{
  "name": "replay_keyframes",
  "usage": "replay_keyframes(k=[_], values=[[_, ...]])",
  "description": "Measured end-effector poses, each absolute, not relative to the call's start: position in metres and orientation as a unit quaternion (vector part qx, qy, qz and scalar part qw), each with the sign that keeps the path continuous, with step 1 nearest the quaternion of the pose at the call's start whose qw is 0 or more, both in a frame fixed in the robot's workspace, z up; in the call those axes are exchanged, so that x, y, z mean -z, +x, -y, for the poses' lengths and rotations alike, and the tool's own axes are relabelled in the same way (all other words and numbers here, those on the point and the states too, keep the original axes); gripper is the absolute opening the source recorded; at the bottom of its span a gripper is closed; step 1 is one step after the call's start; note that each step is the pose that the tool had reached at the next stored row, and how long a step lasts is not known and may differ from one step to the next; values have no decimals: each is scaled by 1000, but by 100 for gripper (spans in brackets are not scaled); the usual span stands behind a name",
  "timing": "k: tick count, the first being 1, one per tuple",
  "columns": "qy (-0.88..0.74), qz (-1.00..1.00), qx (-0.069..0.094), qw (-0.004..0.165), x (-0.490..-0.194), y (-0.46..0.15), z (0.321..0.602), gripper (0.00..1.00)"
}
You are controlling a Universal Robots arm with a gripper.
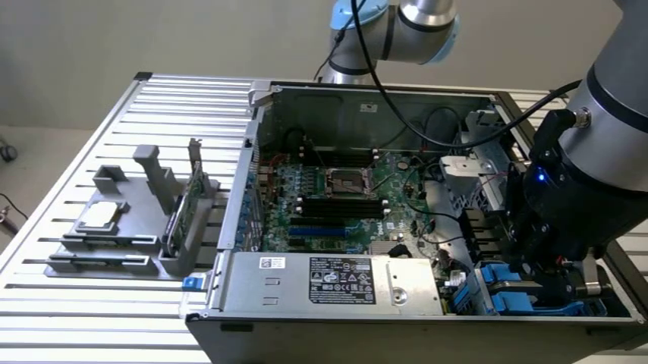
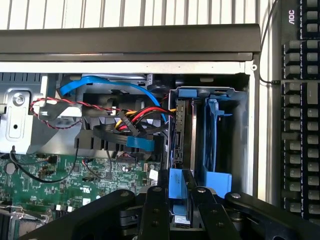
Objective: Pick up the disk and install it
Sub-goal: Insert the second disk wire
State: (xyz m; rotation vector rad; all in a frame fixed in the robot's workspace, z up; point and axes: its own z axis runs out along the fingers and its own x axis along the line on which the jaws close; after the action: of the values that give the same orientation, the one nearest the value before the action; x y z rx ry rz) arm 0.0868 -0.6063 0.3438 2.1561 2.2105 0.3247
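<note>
Disk [image 2: 178, 192] status?
— You see it in the wrist view, on edge, its blue rail showing between the black fingers [image 2: 156, 210] of the gripper [image 2: 179, 220]. The jaws are clamped on the disk.

Where is it in relation to the case [image 1: 354, 95]?
— You find it at the drive bay [image 2: 210, 130], in the case corner next to the blue SATA cable [image 2: 100, 86] and the red, yellow and black power leads [image 2: 145, 114]. How far it sits inside the bay, you cannot tell.

Where is the gripper [image 1: 552, 269] in the exterior view?
— You see it low at the exterior view's right, over the blue brackets [image 1: 511, 292] in the near corner of the case, beside the power supply [image 1: 335, 280].

What else do you see?
— The motherboard [image 1: 335, 201] fills the case floor. A grey fixture [image 1: 132, 220] stands on the slatted table [image 1: 61, 288] at the exterior view's left, holding a small silver chip [image 1: 102, 214]. A keyboard [image 2: 300, 110] lies beside the case.
</note>
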Motion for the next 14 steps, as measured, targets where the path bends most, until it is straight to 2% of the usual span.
replay_keyframes(k=[8, 14], values=[[694, -712, -104, 18, -347, 87, 606, 25], [694, -712, -102, 21, -367, 88, 598, 25]])
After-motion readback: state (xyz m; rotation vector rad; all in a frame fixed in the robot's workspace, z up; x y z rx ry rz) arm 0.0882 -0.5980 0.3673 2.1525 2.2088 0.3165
